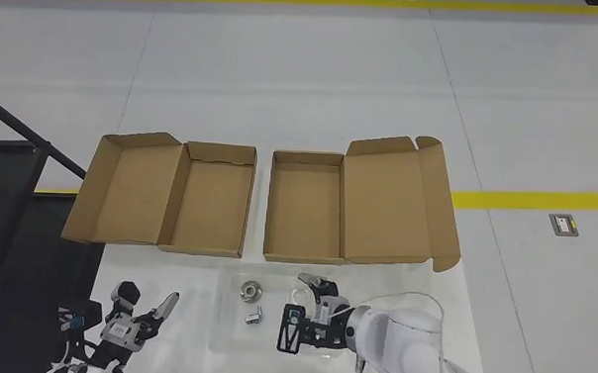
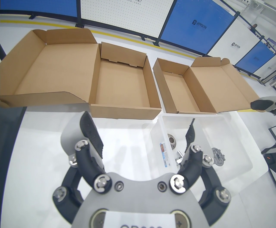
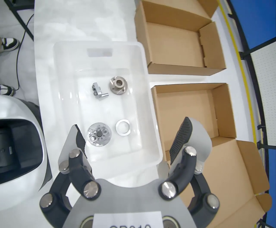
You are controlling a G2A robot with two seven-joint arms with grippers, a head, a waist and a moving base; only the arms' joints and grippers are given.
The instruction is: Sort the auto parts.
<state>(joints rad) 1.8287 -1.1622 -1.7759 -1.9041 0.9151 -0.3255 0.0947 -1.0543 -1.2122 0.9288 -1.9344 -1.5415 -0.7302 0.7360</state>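
A clear plastic tray (image 3: pixel 148 103) at the table's front holds several metal parts: a flanged hub (image 3: pixel 117 85), a small bracket (image 3: pixel 98 91), a perforated disc (image 3: pixel 99 134) and a flat washer (image 3: pixel 123 127). My right gripper (image 3: pixel 131 125) hangs open above the tray's right end, over the disc and washer, holding nothing. In the top view it (image 1: pixel 300 310) sits right of the hub (image 1: pixel 248 290) and bracket (image 1: pixel 253 316). My left gripper (image 2: pixel 138 121) is open and empty over bare table left of the tray (image 2: pixel 237 138); the top view places it (image 1: pixel 146 300) at the front left.
Two open cardboard boxes stand side by side behind the tray, the left box (image 1: pixel 209 198) and the right box (image 1: pixel 303 206), both empty with lids folded outward. A black frame (image 1: pixel 23 137) stands off the table's left side.
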